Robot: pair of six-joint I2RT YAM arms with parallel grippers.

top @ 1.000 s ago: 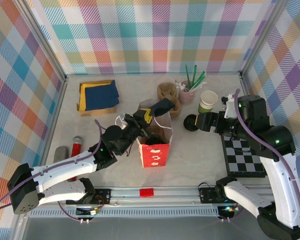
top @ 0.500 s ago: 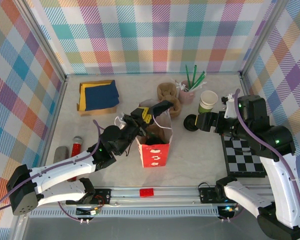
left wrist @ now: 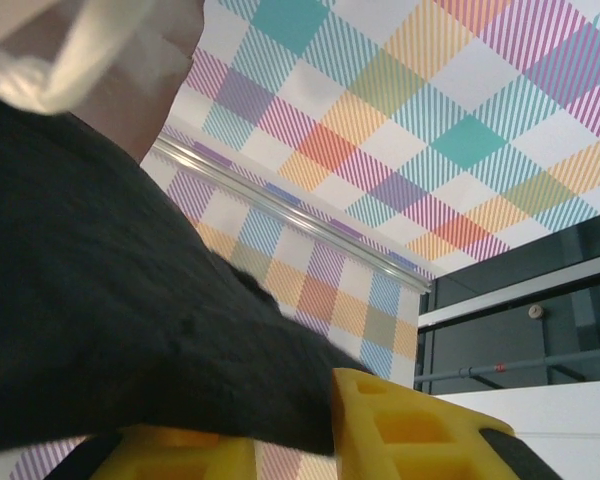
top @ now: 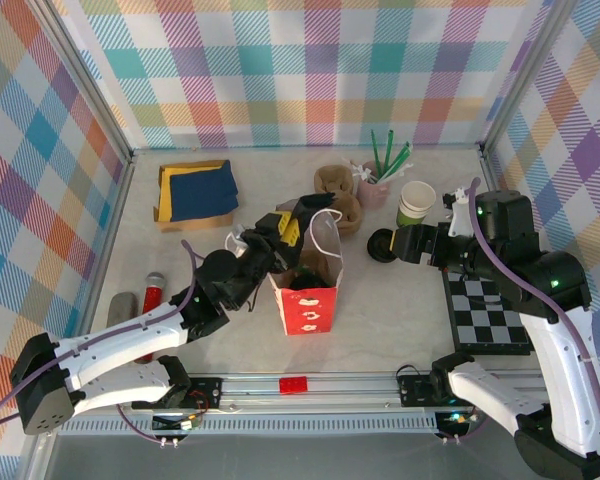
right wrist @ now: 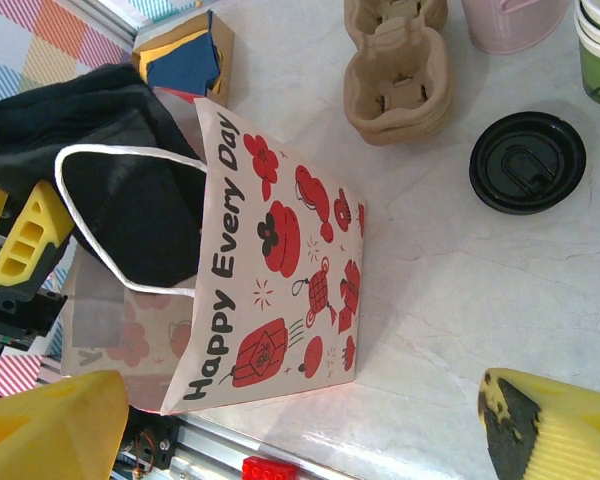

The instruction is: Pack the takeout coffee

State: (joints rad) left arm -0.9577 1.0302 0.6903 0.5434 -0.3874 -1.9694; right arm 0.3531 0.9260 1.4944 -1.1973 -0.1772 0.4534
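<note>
We've got the right gripper (right wrist: pixel 300 392) hanging wide open and empty over bare tabletop (right wrist: pixel 430 300). The takeout coffee (right wrist: pixel 527 162) stands in the clear, right of the paper bag (right wrist: pixel 280 250). The left gripper (top: pixel 288 230) is at the bag's rim under a dark cloth (right wrist: pixel 100 150); we can't tell how its jaws stand.

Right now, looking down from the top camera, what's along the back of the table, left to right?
Blue cloth in a yellow box → brown cup carrier → pink cup of straws → green cup.
</note>
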